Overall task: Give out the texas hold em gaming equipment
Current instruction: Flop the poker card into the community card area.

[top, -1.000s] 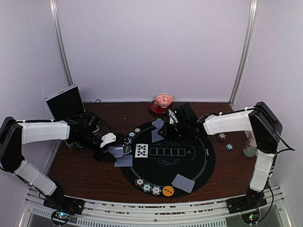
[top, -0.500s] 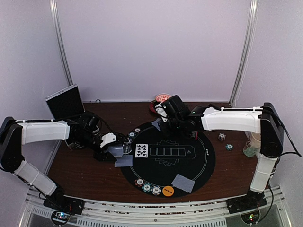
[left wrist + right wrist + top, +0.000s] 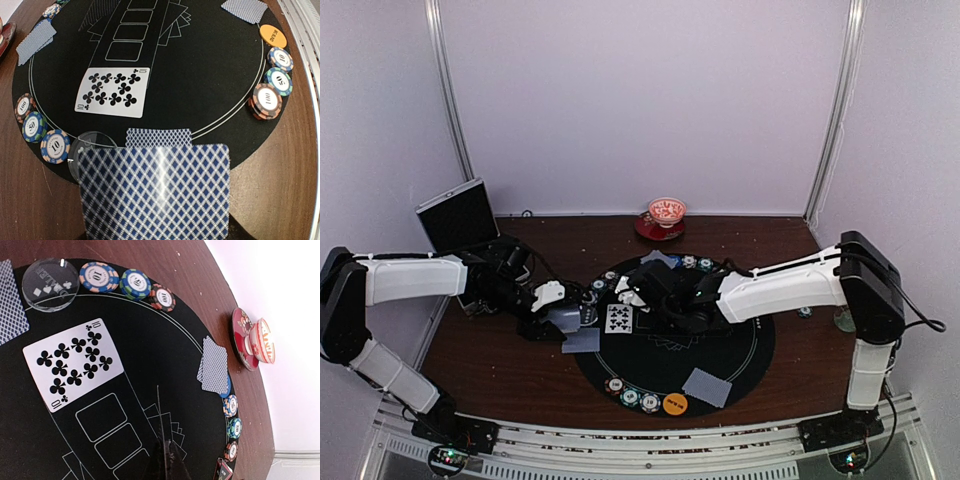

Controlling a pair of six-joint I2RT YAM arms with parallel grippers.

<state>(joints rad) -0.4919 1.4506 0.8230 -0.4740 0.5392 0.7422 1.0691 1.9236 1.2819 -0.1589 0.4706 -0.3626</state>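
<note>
Wooden table (image 3: 500,360) | left gripper (image 3: 575,318) clamps cards (image 3: 155,195) | right gripper (image 3: 640,297) outstretched over mat (image 3: 730,345)

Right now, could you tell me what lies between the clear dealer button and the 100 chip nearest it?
A 10 chip and a 50 chip, side by side, as the right wrist view shows.

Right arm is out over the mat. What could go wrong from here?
1. The right gripper, shut, hangs over the mat near the ten of clubs; a low sweep might drag it askew or clip the chips at the rim.
2. The left gripper holds its deck right by the clear dealer disc and a face-down card; lowering could shift both.
</note>
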